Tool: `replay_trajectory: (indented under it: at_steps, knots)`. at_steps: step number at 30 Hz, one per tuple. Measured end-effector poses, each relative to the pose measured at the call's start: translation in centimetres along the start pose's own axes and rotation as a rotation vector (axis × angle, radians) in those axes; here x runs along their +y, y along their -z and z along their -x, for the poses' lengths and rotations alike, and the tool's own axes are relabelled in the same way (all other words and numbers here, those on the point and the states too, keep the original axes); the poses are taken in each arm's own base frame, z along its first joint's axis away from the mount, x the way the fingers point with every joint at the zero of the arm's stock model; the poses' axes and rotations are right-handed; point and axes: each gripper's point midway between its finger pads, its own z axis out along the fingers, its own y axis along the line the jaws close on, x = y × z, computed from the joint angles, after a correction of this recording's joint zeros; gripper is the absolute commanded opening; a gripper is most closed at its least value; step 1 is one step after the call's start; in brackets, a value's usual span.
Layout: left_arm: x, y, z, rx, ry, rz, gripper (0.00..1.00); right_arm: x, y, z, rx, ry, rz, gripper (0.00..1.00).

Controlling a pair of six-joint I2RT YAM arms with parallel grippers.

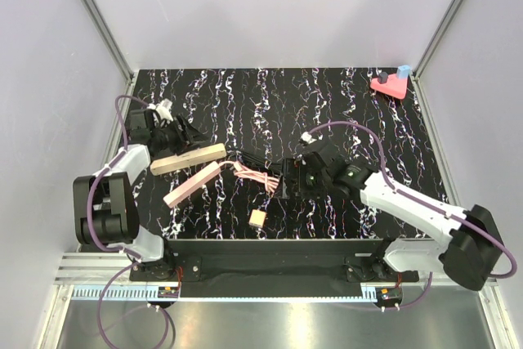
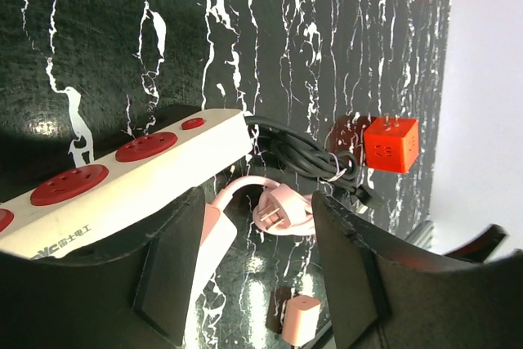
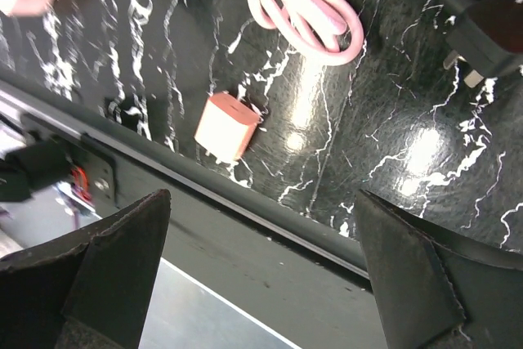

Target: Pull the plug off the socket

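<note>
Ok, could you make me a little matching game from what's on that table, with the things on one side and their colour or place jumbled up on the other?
Things:
1. power strip
2. cube
3. coiled cable
4. triangular block

Descriptions:
A. pink, lying in loops
B. at the far right corner of the table
C. cream, with round red outlets
D. red-orange, beside a bundle of black cord

Pairs: 1-C, 2-D, 3-A, 4-B.
</note>
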Motion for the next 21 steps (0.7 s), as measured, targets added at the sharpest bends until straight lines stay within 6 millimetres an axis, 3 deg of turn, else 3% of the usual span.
replay_trajectory:
  at_steps: [6,13,17,21]
  knots:
    - [-1.8,1.9,1.6,-0.104,-0.118,0.024,0.62,-1.0,1.8,0.5,-0.081,-0.033,-0.029,1.00]
    - [-6.0,7.2,4.3,-0.386,-0.367,0.067,0.66,-3.4,2.2,0.7,-0.138,-0.005,-0.121,1.00]
    - [-7.7,7.4,2.6,-0.411,-0.411,0.047,0.66,-4.3,1.5,0.4,-0.112,0.040,-0.160,1.00]
    - [-6.3,6.7,-1.8,-0.367,-0.316,0.089,0.64,-5.2,1.4,-0.5,-0.070,0.090,-0.190,1.00]
